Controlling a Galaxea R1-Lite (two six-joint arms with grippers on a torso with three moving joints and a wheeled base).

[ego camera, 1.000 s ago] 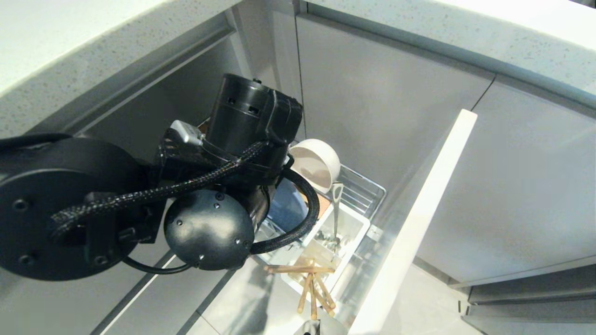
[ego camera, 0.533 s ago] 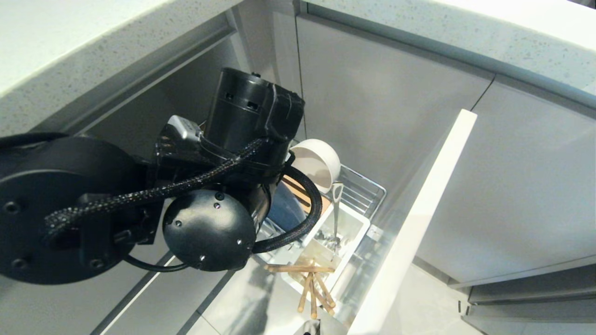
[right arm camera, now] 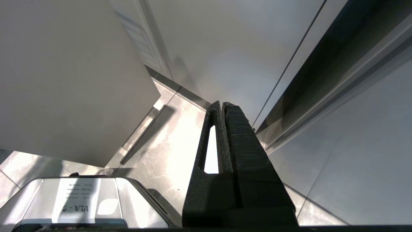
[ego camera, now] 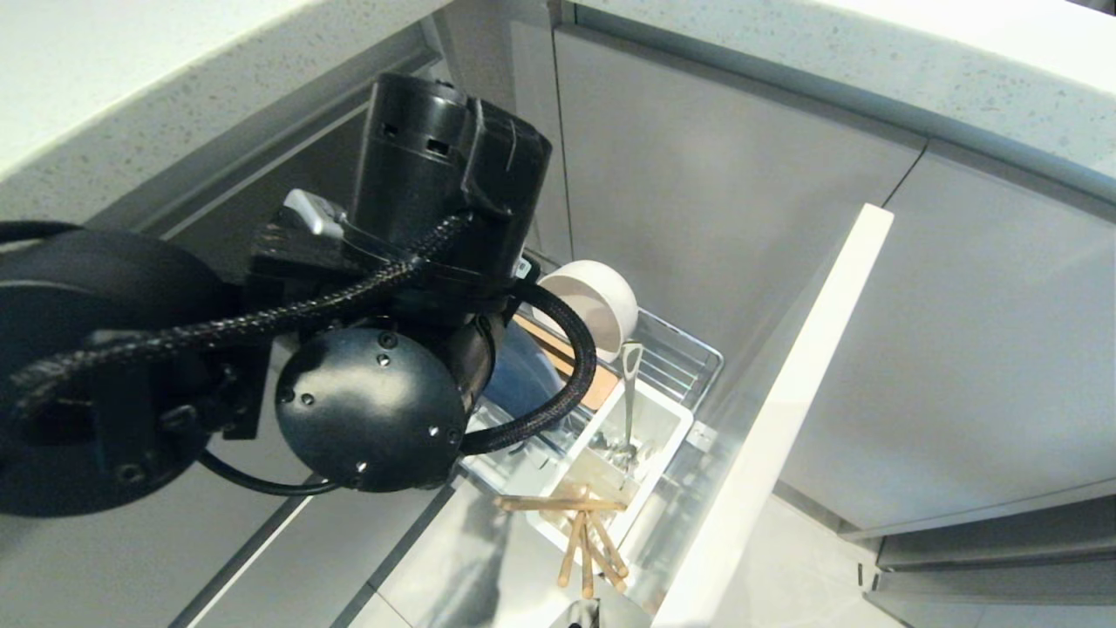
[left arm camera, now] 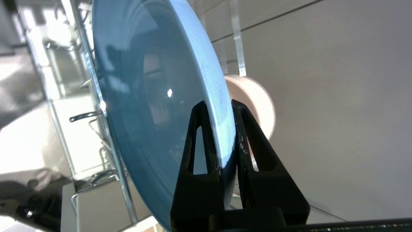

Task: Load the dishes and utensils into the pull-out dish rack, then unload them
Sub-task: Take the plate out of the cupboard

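Observation:
In the left wrist view, my left gripper [left arm camera: 219, 103] is shut on the rim of the light-blue plate [left arm camera: 151, 90], which stands on edge among the wires of the pull-out dish rack [left arm camera: 106, 135]. The cream bowl [left arm camera: 257, 106] lies just behind the plate. In the head view my left arm [ego camera: 418, 262] covers the gripper, and only a slice of the plate [ego camera: 521, 377] shows beside the bowl [ego camera: 586, 303]. The silver spoon-like utensil [ego camera: 629, 397] stands in the white caddy [ego camera: 667, 427]. The wooden chopsticks [ego camera: 586, 541] lie at the caddy's near end. My right gripper [right arm camera: 222, 103] hangs shut and holds nothing.
The rack [ego camera: 702, 356] is pulled out, with its pale front panel [ego camera: 785, 410] on its right. Grey cabinet fronts [ego camera: 715, 192] close in behind it and the countertop [ego camera: 131, 78] overhangs it. A wooden strip [ego camera: 571, 362] shows in the rack. My right gripper hangs over pale floor tiles [right arm camera: 161, 151].
My left arm has moved up and to the left in the head view. The plate's visible edge has shifted with it, and more of the wooden strip now shows.

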